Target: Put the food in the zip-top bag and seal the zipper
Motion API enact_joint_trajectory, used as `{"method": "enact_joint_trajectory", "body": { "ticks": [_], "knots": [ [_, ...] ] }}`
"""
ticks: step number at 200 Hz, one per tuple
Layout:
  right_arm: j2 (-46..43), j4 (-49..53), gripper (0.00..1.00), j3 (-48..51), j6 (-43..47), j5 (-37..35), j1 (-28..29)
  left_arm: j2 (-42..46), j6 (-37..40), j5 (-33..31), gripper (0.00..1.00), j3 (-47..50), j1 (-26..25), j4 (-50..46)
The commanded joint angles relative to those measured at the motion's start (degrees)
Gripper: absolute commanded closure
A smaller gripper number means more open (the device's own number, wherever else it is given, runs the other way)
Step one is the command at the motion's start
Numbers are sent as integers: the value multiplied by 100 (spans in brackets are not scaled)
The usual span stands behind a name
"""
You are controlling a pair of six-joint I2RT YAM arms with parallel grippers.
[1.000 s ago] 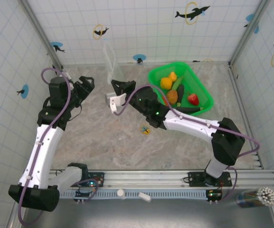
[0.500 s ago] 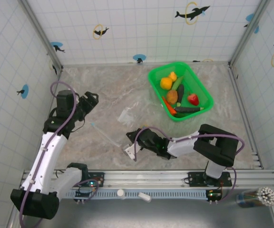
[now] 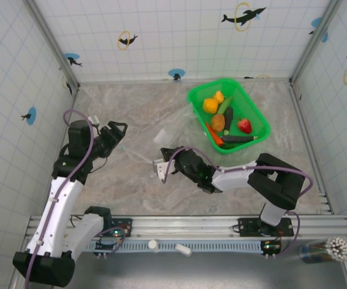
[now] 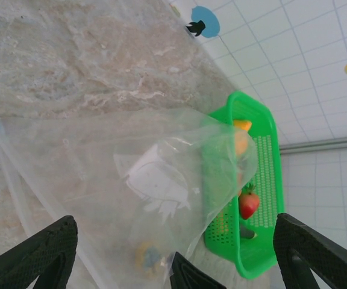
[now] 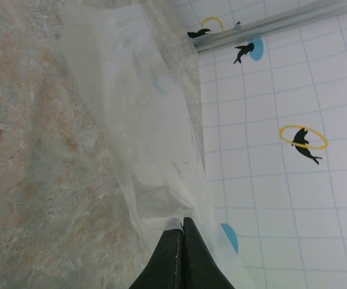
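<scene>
The zip-top bag point(image 3: 163, 138) is a clear thin film spread low over the marble between the arms. My right gripper point(image 3: 160, 164) is shut on one of its edges, and in the right wrist view the closed fingertips point(image 5: 181, 227) pinch the film point(image 5: 143, 120). My left gripper point(image 3: 118, 135) stands open just left of the bag, its wide fingers point(image 4: 35, 259) framing the film point(image 4: 119, 180) without touching it. The zipper point(image 4: 8, 174) runs along the bag's left edge to a blue end. The food lies in the green basket point(image 3: 255, 114): orange fruit point(image 3: 210, 105), potato point(image 3: 218, 123), carrot point(image 3: 214, 136), strawberry point(image 3: 244, 126), eggplant point(image 3: 240, 139).
The green basket point(image 4: 264, 198) sits at the back right, close behind the bag. Tiled walls close in the table on three sides. A small yellow blur point(image 4: 148, 257) shows through the bag. The arm bases and rail line the near edge.
My right gripper brought the bag from upright at the back-middle down toward the front, then slightly back out. My left gripper shifted nearer and to the right, and its jaws narrowed a little.
</scene>
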State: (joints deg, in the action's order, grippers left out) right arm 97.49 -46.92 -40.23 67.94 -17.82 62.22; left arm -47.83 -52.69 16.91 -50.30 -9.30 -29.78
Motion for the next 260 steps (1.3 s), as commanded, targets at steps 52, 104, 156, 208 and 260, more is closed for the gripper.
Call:
{"method": "enact_joint_trajectory", "body": {
  "ticks": [52, 104, 156, 208, 260],
  "knots": [
    [-328, -547, 100, 195, -1001, -469, -31, 432, -1613, 1048, 27, 2193, 434, 1763],
    [-408, -522, 100, 103, -1610, -681, -185, 512, -1823, 1016, 36, 1946, 413, 1408],
    [-307, -434, 100, -181, -1914, -826, -267, 514, -2665, 1444, 53, 2701, 190, 2281],
    [-165, -371, 100, -384, -2100, -784, -294, 819, -3171, 1065, 48, 3259, -399, 3013],
    [-152, -319, 100, -451, -2213, -784, -193, 637, -4030, 983, 40, 4213, -431, 4592]
  ]
}}
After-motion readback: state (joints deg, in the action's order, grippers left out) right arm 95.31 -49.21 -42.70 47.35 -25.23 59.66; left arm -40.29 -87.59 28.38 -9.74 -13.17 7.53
